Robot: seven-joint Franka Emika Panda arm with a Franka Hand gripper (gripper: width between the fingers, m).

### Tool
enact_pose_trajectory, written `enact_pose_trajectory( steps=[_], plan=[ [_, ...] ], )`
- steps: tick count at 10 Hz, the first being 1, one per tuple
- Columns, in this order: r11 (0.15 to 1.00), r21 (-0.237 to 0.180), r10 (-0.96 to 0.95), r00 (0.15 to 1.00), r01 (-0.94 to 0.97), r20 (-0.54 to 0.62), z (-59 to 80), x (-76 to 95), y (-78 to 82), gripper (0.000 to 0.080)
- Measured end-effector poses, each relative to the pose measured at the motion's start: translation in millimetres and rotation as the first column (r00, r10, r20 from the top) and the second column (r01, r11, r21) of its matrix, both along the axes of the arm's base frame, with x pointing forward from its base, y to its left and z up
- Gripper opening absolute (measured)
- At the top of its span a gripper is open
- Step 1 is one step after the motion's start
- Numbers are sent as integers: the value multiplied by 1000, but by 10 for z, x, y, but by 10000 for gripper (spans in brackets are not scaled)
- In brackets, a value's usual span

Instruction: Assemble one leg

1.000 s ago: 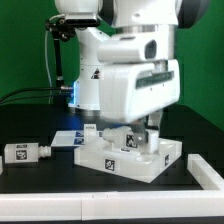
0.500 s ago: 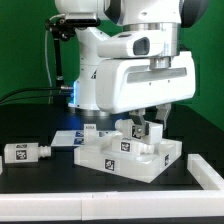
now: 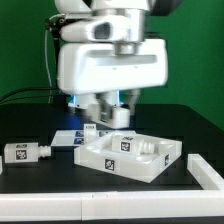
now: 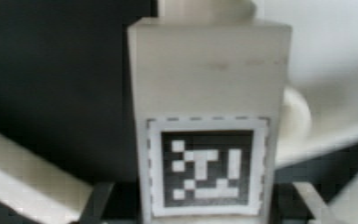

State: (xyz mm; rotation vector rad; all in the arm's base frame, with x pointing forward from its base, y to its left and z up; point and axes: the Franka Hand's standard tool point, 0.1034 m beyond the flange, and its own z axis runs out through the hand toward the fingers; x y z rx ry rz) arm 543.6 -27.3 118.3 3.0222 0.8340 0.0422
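My gripper (image 3: 114, 114) hangs above the far left part of the wide white rimmed panel (image 3: 130, 158). It is shut on a leg (image 3: 121, 116), a small white peg with a black-and-white tag, held clear of the panel. In the wrist view that leg (image 4: 206, 90) fills the middle, tag toward the camera, with the dark fingers (image 4: 108, 205) on either side and the gripper (image 4: 206, 203) around its lower end. A second tagged white leg (image 3: 27, 152) lies on the black table at the exterior view's left.
The marker board (image 3: 66, 138) lies flat behind the panel's left end. Another white part (image 3: 206, 171) sits at the exterior view's right edge. The arm's white body (image 3: 110, 65) looms over the back of the table.
The arm has swung up and toward the exterior view's left, away from the panel's right half. The gripper now sits higher, above the panel's far left part, with the leg in it.
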Motion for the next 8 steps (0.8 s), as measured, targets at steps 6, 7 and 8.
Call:
enact_pose_trajectory(
  steps=[6,7,8],
  plan=[
    [998,8,-66,998,66,-15,32,-71,-109,287],
    [997,9,-74,997,74,-15,30,-97,-139,287],
    [994,12,-110,994,110,-15,8,-258,-254,287]
  ],
)
